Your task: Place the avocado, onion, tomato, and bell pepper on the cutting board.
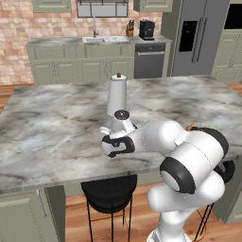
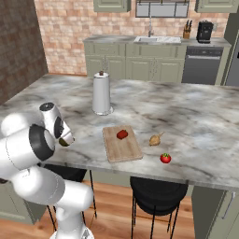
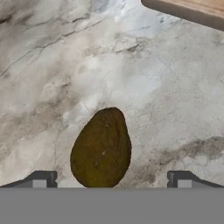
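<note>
Lying on marble, avocado (image 3: 101, 149) dark olive-brown, egg-shaped, finely speckled, seemingly untouched between wide-spread fingers (image 3: 42, 179).

Matt, rough-skinned avocado (image 3: 101, 149), polished marble counter (image 3: 52, 78), seemingly wooden cutting board (image 2: 122, 144)

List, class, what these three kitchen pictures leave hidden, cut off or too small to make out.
- Avocado: hand view, its lower end is hidden by the gripper's grey palm; in the right base view the arm covers most of it.
- Cutting board: hand view, cropped to a corner by the top edge.
- Tool: just the grey palm and the fingertips show, the tips wide apart either side of the avocado.
- Onion: right base view, too small for detail.
</note>
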You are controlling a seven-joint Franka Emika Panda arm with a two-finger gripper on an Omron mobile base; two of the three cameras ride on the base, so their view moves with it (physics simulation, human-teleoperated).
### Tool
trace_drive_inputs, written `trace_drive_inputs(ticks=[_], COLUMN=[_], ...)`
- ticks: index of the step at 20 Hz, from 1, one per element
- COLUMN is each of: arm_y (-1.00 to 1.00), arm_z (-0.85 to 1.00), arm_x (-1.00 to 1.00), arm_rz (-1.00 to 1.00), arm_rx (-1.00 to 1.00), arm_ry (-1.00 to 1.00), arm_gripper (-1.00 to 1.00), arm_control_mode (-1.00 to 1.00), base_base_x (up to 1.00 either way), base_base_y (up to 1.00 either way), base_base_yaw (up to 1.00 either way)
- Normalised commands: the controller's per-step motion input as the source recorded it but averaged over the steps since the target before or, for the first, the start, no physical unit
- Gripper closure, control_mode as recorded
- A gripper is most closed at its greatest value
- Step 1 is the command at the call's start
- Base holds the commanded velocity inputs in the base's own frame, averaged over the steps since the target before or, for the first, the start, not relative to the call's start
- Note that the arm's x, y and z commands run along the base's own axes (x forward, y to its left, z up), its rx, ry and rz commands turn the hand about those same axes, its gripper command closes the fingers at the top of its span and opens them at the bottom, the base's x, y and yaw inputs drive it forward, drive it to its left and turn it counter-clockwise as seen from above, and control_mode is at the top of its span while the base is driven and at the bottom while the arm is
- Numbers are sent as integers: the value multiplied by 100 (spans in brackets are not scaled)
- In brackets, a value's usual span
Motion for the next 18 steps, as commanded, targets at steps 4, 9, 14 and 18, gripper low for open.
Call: trace_drive_inputs(ticks=[4,9,14,18], arm_y=[11,4,4,4], arm_z=[-25,-19,-16,-16], arm_x=[12,14,21,20], arm_rz=[0,0,0,0], arm_rx=[0,0,-1,0], arm_ry=[3,0,0,0], arm_gripper=[-100,-100,-100,-100], arm_control_mode=[-100,-100,-100,-100], base_base_x=[0,0,0,0], base_base_y=[0,0,0,0], base_base_yaw=[0,0,0,0])
